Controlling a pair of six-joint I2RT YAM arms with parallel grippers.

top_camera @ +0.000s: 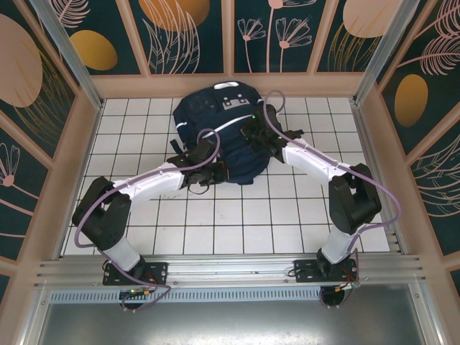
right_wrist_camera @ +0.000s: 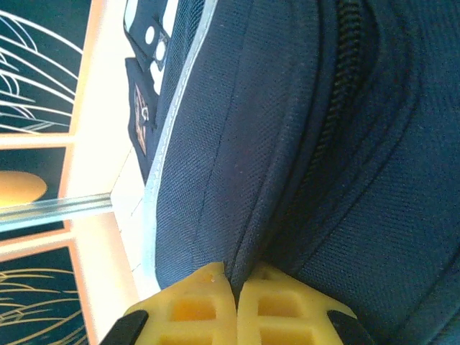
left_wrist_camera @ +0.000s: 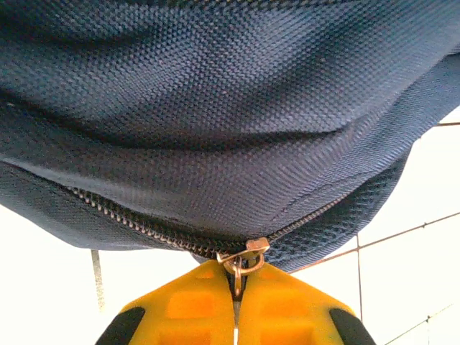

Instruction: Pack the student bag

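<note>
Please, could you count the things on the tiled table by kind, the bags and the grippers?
student bag: 1
grippers: 2 (left gripper pinching the zipper pull, right gripper pinching the bag)
Total: 3

Student bag (top_camera: 215, 133): navy woven cloth, matt, coarse visible weave up close. Its reflective stripe (right_wrist_camera: 167, 144) = smooth pale tape, slight sheen; white patches (right_wrist_camera: 153, 34) smooth, flat finish. Zipper teeth (left_wrist_camera: 129, 219) dark, dull, look like metal; zipper pull (left_wrist_camera: 244, 259) brassy metal, shiny. Left gripper (left_wrist_camera: 235, 287) and right gripper (right_wrist_camera: 233, 284): yellow moulded plastic, matt, w/ black rubbery-looking edges. Tabletop (top_camera: 237, 215) white tiles, smooth, semi-gloss, dark grout lines. Arm shells (top_camera: 154, 180) white smooth plastic, joints black matt. Cable (top_camera: 265, 109) purple, smooth sheath. Front rail (top_camera: 230, 267) bare aluminium, brushed. Wall panels (top_camera: 187, 29) printed, matt, pale wood-look frames.
</note>
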